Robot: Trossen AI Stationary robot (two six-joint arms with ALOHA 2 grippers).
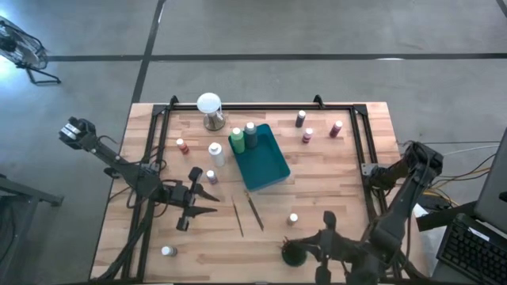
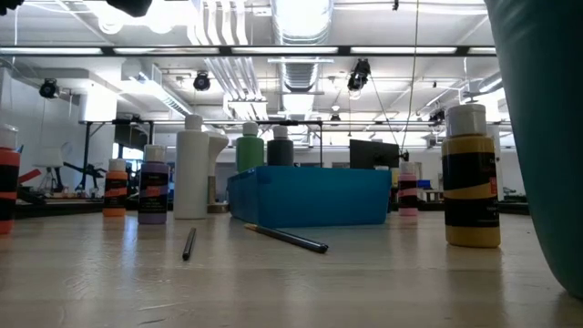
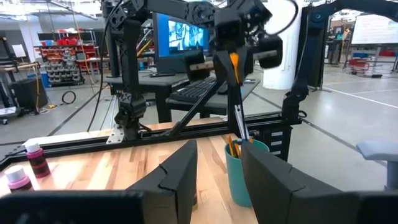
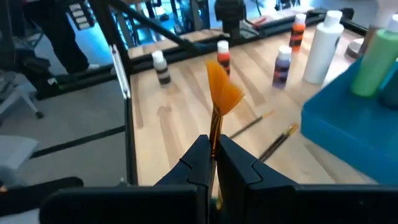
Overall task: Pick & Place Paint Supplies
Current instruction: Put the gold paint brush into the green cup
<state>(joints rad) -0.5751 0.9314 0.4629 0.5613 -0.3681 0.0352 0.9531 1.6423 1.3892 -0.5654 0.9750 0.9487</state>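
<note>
My right gripper [image 1: 307,245] [image 4: 214,158] is near the table's front edge. It is shut on a brush with an orange fan of bristles [image 4: 224,87]. Just below it stands a teal cup [image 3: 239,177] [image 1: 293,253] with other brushes in it. My left gripper [image 1: 212,202] [image 3: 217,180] hovers open left of centre, pointing level toward the cup, with nothing between its fingers. Two thin brushes [image 1: 238,219] [image 1: 253,210] lie flat on the wood between the arms. Small capped bottles stand about, among them a yellow one [image 2: 472,182] and a white one [image 1: 215,153]. My right gripper pinches the brush between its two fingers on the shaft just below the bristle fan [image 4: 215,134]. The bristles stick out past the fingertips. The long handle [image 3: 239,115] runs down from the fingers to the teal cup's mouth, slightly slanted.
A teal tray [image 1: 269,170] sits mid-table with a green bottle and a dark grey one at its far end. A white globe on a metal base [image 1: 209,111] stands at the far edge. Dark-red bottles [image 1: 307,134] stand far right. A black rail frame [image 1: 360,138] borders the table.
</note>
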